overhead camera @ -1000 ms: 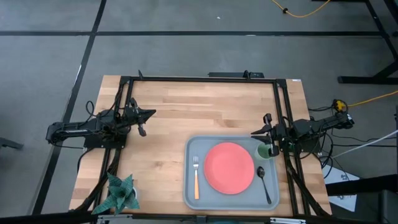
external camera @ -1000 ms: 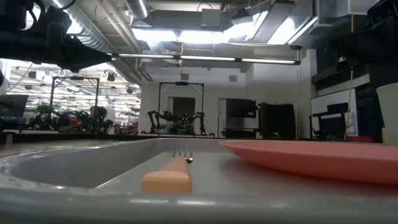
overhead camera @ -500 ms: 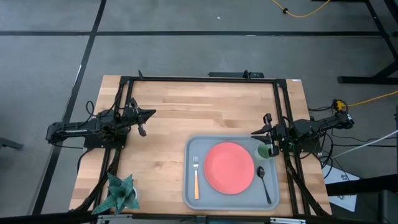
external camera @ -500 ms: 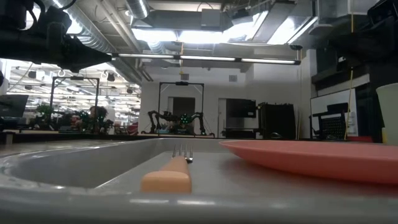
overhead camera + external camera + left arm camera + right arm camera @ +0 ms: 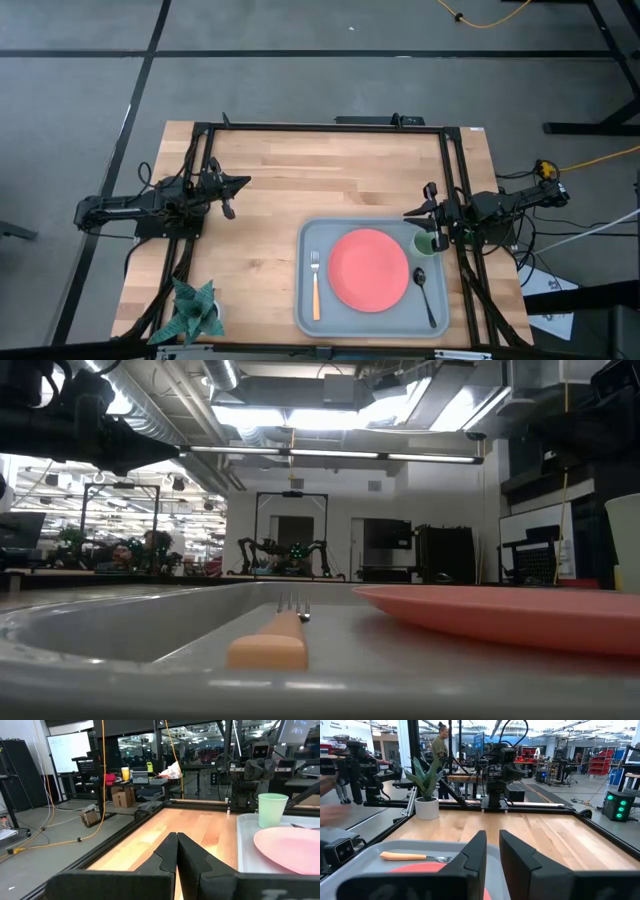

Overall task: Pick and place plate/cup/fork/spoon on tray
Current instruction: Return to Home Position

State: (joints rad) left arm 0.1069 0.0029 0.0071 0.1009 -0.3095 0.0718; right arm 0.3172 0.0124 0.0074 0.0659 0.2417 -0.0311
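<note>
Four things lie on the tray (image 5: 372,328), and I have hold of none of them. The plate (image 5: 368,269) sits flat in the tray's middle. The fork (image 5: 315,285) lies along the tray's left side, between the plate and the rim, with its tines toward the tray's far edge and its orange handle toward the near edge. The spoon (image 5: 426,292) lies along the tray's right side, just beside the plate, its small bowl toward the far edge. The cup (image 5: 424,243) stands upright in the tray's far right corner, close beyond the spoon's bowl and partly under my right arm. My right pincer (image 5: 408,212) hangs just past the tray's far edge near that corner. Its two fingers are drawn nearly together with only a slim gap, and nothing is between them. My left pincer (image 5: 240,183) waits over the bare counter (image 5: 330,170), well apart from the tray on its left and farther back. Its fingers are pressed tip to tip and grip nothing. A small potted plant (image 5: 192,310) stands on the counter well to the tray's left, level with the tray's near edge.
</note>
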